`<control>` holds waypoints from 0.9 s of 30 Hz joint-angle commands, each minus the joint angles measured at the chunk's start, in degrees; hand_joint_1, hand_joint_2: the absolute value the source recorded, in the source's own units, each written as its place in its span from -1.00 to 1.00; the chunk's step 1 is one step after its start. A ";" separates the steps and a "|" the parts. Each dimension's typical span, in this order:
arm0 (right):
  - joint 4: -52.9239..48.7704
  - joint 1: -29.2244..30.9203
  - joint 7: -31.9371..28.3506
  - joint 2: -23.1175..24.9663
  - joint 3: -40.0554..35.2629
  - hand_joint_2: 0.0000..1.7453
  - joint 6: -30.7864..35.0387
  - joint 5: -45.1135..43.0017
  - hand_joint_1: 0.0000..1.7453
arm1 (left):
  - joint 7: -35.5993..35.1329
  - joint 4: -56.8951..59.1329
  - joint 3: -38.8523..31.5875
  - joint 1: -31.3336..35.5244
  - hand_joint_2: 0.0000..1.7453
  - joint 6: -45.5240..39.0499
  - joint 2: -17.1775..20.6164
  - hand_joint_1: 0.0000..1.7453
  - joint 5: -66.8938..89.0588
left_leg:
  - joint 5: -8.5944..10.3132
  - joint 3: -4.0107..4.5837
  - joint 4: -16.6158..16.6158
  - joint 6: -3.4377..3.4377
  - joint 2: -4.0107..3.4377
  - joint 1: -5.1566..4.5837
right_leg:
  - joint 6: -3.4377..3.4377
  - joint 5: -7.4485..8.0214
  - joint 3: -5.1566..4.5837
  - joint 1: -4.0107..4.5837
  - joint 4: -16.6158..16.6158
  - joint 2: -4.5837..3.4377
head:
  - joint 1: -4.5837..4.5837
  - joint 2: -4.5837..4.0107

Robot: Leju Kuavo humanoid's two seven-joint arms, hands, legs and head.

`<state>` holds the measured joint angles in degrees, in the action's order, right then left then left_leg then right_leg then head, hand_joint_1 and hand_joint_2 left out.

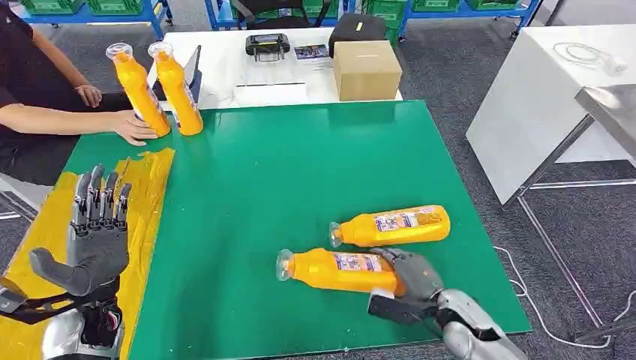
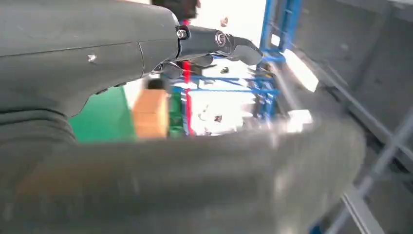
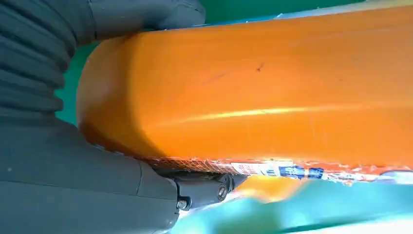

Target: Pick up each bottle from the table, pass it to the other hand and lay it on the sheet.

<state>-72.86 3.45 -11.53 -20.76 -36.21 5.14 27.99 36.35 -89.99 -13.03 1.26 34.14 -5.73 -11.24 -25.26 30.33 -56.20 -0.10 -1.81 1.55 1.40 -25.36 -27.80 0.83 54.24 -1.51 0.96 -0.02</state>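
Green table [image 1: 270, 172], matte top, with a yellow sheet [image 1: 150, 187] down its left edge. Grey carpet floor [image 1: 457, 82] around it. White table [image 1: 225, 56] butted against the far side, carrying a cardboard box [image 1: 367, 69], a black case [image 1: 357, 30], a black device [image 1: 268, 45] and some papers. White cabinet [image 1: 525, 97] and a steel bench [image 1: 611, 105] off right, cable [image 1: 525, 292] on the floor. Blue racks with green crates [image 1: 52, 6] along the back wall.

Four orange bottles with clear caps. Near bottle [image 1: 337, 271] lies on its side at front right, cap pointing left. Second bottle [image 1: 391, 225] lies just behind it, same orientation, close but apart. Two upright bottles [image 1: 157, 86] stand side by side at the far left corner of the green top; a person's hand [image 1: 135, 127] rests at the base of the left one.

Right hand [image 1: 409, 281] is wrapped around the base end of the near bottle, bottle still on the table. Right wrist view confirms: thumb over one side of the orange body, fingers under the other, label edge between them.

Left hand [image 1: 97, 225] hovers over the sheet, palm flat, fingers straight and apart, holding nothing.

Labels: multicolour printed bands, blue and red on white. Text too small to read in the head view, blurred in the right wrist view. No brand legible.
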 commanded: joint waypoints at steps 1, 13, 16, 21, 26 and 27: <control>-18.65 -6.09 -6.29 13.94 15.54 1.00 -8.70 -13.46 1.00 | -5.00 0.32 5.76 -5.44 1.00 -3.21 -3.05 -1.00 -2.08 | -0.08 0.51 -0.05 0.02 0.27 -0.15 | 0.00 -0.18 -0.54 -0.16 0.23 0.27 | 0.09 0.00; -10.31 2.04 -5.97 19.62 10.86 1.00 -9.83 -14.00 1.00 | -6.01 -0.99 13.84 -6.08 1.00 -9.39 -3.36 -1.00 -0.79 | 0.29 1.61 -0.01 0.06 0.84 -0.40 | 0.05 -0.07 -1.49 -0.41 0.29 0.84 | 0.04 0.00; -8.29 3.72 -5.61 20.38 9.59 1.00 -9.82 -14.61 1.00 | -6.33 -0.35 15.22 -5.73 1.00 -8.69 -3.10 -1.00 -1.09 | 0.29 1.62 0.00 0.09 1.03 -0.41 | 0.06 -0.08 -1.45 -0.42 0.27 1.00 | 0.02 0.00; -0.93 8.54 -4.19 23.12 6.60 1.00 -9.76 -14.75 1.00 | -6.37 0.60 18.07 -4.66 1.00 -8.22 -2.74 -1.00 -0.81 | 0.31 1.68 0.01 0.05 0.92 -0.40 | 0.03 -0.02 -1.51 -0.40 0.24 0.91 | 0.04 0.00; 1.28 9.73 -4.02 23.77 5.23 1.00 -9.74 -14.60 1.00 | -6.35 0.79 19.18 -4.32 1.00 -7.81 -2.60 -1.00 -0.96 | 0.34 1.72 0.03 0.08 0.99 -0.41 | 0.03 -0.04 -1.54 -0.41 0.24 0.99 | 0.07 0.00; 2.07 10.10 -3.97 24.06 4.53 1.00 -9.54 -14.47 1.00 | -6.38 0.88 19.67 -4.27 1.00 -7.72 -2.33 -1.00 -0.74 | 0.33 1.70 0.03 0.10 1.02 -0.43 | 0.05 -0.05 -1.53 -0.43 0.25 1.01 | 0.00 0.00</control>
<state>-80.71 7.81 -15.80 1.25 -27.69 -4.70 13.49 30.16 -91.86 3.17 -4.91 26.12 -9.51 -12.02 -24.92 32.12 -56.23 -0.05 -0.78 1.18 1.42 -25.40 -29.36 0.46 54.50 -0.46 0.96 -0.02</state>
